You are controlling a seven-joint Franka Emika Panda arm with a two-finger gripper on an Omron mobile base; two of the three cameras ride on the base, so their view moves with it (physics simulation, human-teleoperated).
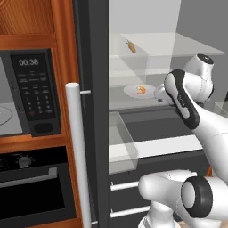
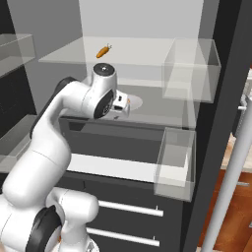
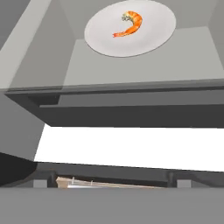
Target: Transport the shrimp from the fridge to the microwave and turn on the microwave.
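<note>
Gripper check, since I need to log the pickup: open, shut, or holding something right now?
Gripper: open and empty, near the plate; the shrimp lies on it, not held.

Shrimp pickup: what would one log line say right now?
stage: reaching into fridge | shrimp: on plate, untouched | gripper: open, short of plate

A rendered home kitchen: open fridge (image 1: 95,133), built-in microwave (image 1: 31,91), black oven (image 1: 35,187), wooden cabinets (image 1: 31,18).
</note>
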